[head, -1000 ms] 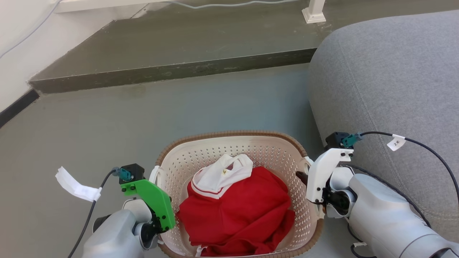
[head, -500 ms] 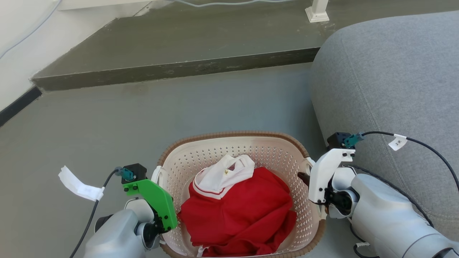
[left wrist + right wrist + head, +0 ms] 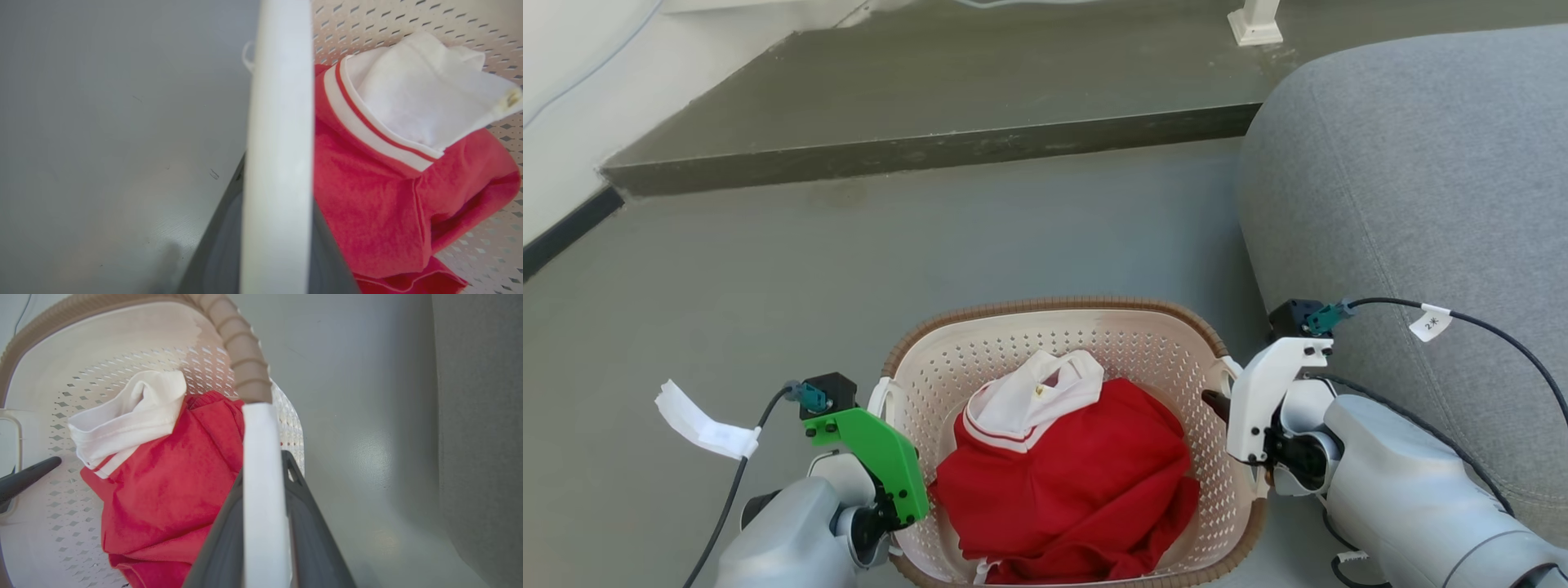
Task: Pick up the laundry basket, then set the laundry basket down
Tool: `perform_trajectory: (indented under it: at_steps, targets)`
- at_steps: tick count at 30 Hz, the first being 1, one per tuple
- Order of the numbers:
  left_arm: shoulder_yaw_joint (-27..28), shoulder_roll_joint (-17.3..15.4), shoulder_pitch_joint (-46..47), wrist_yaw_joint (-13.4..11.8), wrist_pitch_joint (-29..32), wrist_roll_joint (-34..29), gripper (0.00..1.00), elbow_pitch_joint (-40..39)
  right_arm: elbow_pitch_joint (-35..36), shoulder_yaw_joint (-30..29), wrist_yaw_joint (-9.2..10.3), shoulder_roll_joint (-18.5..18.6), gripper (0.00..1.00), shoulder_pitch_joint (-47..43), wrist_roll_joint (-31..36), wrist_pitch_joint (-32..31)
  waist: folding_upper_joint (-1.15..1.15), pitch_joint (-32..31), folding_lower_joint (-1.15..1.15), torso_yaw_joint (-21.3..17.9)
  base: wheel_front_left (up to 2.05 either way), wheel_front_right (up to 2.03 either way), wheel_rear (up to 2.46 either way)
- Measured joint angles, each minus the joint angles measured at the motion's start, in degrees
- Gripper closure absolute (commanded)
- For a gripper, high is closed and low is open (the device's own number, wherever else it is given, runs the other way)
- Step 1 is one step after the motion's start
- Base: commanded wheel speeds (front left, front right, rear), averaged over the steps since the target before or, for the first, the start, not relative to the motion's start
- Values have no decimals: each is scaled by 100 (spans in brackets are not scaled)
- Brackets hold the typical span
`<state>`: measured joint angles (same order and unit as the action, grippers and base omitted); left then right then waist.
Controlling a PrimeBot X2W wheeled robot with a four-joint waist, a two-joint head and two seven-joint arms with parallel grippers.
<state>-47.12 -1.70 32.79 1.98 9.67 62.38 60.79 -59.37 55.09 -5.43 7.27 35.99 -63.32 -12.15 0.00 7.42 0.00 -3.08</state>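
The laundry basket (image 3: pixel 1045 307), cream-white and perforated with a brown woven rim, sits low in the middle of the head view. A red and white garment (image 3: pixel 1066 482) lies inside it. My left gripper (image 3: pixel 888 412) is at the basket's left handle. In the left wrist view the left gripper (image 3: pixel 278 228) is shut on the white handle (image 3: pixel 280 122), a dark finger on each side. My right gripper (image 3: pixel 1217 404) is at the right handle. The right wrist view shows the right gripper (image 3: pixel 263 506) shut on that handle (image 3: pixel 261 457). I cannot tell whether the basket touches the floor.
A large grey sofa cushion (image 3: pixel 1405 204) stands close on the right, beside my right arm. A raised dark step (image 3: pixel 931 151) crosses the back, with a white post foot (image 3: pixel 1255 24) on it. A white wall with black skirting (image 3: pixel 564 233) runs along the left. Grey floor (image 3: pixel 768 286) lies ahead.
The whole head view has shifted a little: step and sofa sit slightly higher and further right. Basket and both grippers hold the same places, each gripper still shut on its handle.
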Motion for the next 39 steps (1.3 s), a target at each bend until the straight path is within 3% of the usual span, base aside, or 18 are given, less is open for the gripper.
perform_trajectory:
  at_steps: [39]
  targets:
    - [-94,2,742,-160,-823,88,100,-21,138,136,-3,159,100,878,-63,711,0,1347,0,118,0,0,0]
